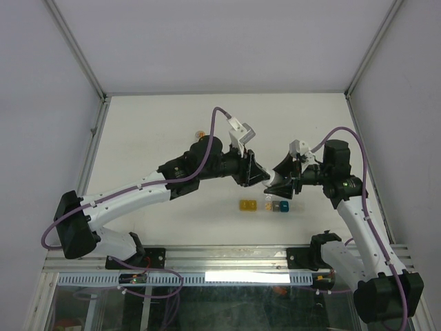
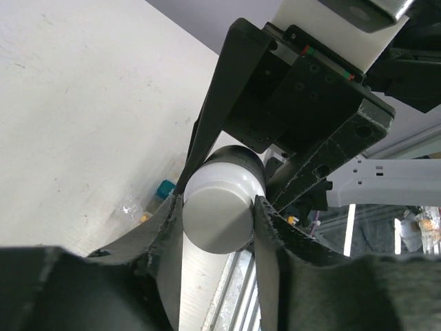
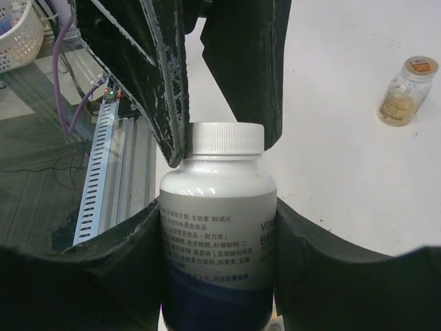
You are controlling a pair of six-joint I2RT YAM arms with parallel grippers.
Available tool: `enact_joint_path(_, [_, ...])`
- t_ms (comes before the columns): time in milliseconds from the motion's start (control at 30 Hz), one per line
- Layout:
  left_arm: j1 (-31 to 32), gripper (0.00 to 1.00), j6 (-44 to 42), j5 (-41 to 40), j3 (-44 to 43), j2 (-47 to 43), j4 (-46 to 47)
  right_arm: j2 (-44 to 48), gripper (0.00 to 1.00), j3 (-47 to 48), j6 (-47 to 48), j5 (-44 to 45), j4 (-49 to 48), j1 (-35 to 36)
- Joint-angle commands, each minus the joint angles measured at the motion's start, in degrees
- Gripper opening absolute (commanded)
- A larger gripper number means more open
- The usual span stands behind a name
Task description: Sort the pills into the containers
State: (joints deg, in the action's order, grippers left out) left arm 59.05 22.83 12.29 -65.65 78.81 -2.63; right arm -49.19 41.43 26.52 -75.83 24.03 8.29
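Observation:
A white pill bottle (image 3: 218,238) with a printed label and a dark blue band is held in the air between both arms. My right gripper (image 3: 219,221) is shut on its body. My left gripper (image 2: 217,210) is shut on its white screw cap (image 2: 219,219); its fingers (image 3: 165,89) flank the cap (image 3: 226,138) in the right wrist view. In the top view the two grippers, left (image 1: 256,172) and right (image 1: 277,182), meet nose to nose above the table's middle. The containers (image 1: 264,205), a short yellow, clear and teal strip, lie on the table just below them. Their teal cube (image 2: 165,187) shows in the left wrist view.
A small round amber bottle (image 1: 200,134) stands on the table behind the left arm and shows at the right wrist view's upper right (image 3: 405,91). The metal rail (image 1: 227,256) with both arm bases runs along the near edge. A white basket (image 3: 17,31) sits off the table.

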Motion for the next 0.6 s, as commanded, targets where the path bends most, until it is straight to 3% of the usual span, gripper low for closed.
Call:
enact_joint_path(0, [0.0, 0.28, -2.2, 6.1, -3.2, 0.6, 0.4, 0.5, 0.00, 1.7, 0.6, -1.9, -2.1, 0.2])
enact_joint_path(167, [-1.0, 0.14, -15.0, 21.4, -3.0, 2.3, -0.1, 0.6, 0.00, 1.8, 0.6, -1.9, -2.0, 0.2])
enact_joint_path(333, [-2.9, 0.16, -36.3, 32.7, -4.3, 4.5, -7.8, 0.8, 0.00, 1.7, 0.7, -1.9, -2.1, 0.2])
enact_joint_path(400, [-4.6, 0.27, -40.6, 33.5, -5.9, 5.3, -9.6, 0.9, 0.00, 1.7, 0.7, -1.7, -2.1, 0.2])
enact_joint_path(500, [-6.2, 0.71, -37.8, 29.6, -6.0, 4.7, -6.7, 0.9, 0.00, 1.8, 0.9, -1.5, -1.8, 0.2])
enact_joint_path(533, [-6.5, 0.84, -35.6, 28.4, -5.1, 4.0, -4.3, 0.9, 0.00, 1.8, 1.1, -1.3, -1.8, 0.2])
enact_joint_path(567, [-6.7, 0.89, -33.2, 27.5, -4.0, 3.6, -1.3, 0.9, 0.00, 1.9, 1.2, -1.3, -1.7, 0.1])
